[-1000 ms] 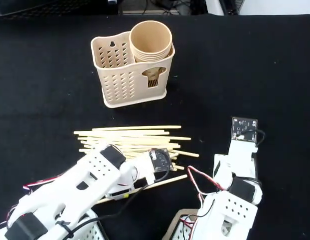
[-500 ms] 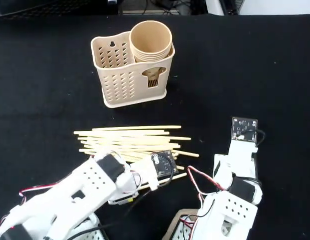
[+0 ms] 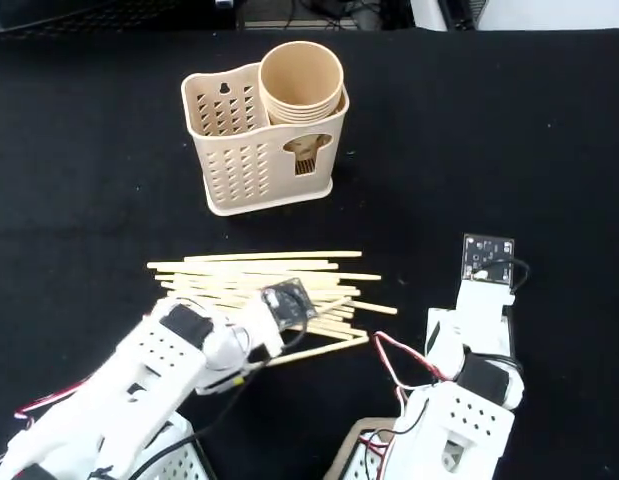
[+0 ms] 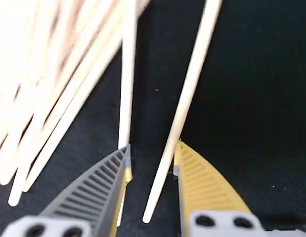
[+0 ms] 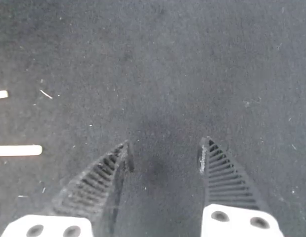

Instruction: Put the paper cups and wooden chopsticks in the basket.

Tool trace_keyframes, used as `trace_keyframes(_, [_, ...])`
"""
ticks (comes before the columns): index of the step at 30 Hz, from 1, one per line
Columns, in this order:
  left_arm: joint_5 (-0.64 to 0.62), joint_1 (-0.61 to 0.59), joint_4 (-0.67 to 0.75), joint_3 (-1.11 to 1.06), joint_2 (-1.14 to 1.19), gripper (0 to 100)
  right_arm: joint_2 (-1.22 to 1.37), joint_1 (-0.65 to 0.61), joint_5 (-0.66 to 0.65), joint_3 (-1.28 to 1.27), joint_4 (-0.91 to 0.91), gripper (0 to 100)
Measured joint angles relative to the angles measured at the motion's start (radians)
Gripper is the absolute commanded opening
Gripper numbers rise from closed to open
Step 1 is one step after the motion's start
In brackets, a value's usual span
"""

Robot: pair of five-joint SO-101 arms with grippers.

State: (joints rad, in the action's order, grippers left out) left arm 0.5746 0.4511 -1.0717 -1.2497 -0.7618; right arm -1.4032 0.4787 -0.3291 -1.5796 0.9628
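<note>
Lying flat in a loose pile on the black bench (image 3: 509,130), the wooden chopsticks (image 3: 259,270) are seen as thin, pale sticks in front of the basket (image 3: 229,170), where the paper cups (image 3: 301,80) are stacked. The fingers of the left gripper (image 4: 153,146) are held partly open at the pile's near edge, with one loose stick (image 4: 185,98) lying between them, not squeezed, while the right gripper (image 5: 165,142) is held open over bare bench. The sticks are pointed side to side across the bench, the loose one tilted a little.
</note>
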Motion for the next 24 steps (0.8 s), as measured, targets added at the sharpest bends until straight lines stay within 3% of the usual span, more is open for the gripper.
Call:
trace_keyframes(11, [0.000, -0.011, 0.063, -0.002, 0.000, 16, 0.000, 0.000, 0.000, 0.000, 0.000, 22.2])
trace_keyframes(15, [0.000, -0.011, 0.064, -0.002, 0.000, 24, 0.000, 0.000, 0.000, 0.000, 0.000, 22.2])
trace_keyframes(18, [0.000, -0.015, 0.066, -0.002, 0.000, 23, 0.000, 0.000, 0.000, 0.000, 0.000, 22.2])
trace_keyframes(24, [0.000, -0.087, 0.138, -0.002, 0.000, 24, 0.000, 0.000, 0.000, 0.000, 0.000, 22.2])
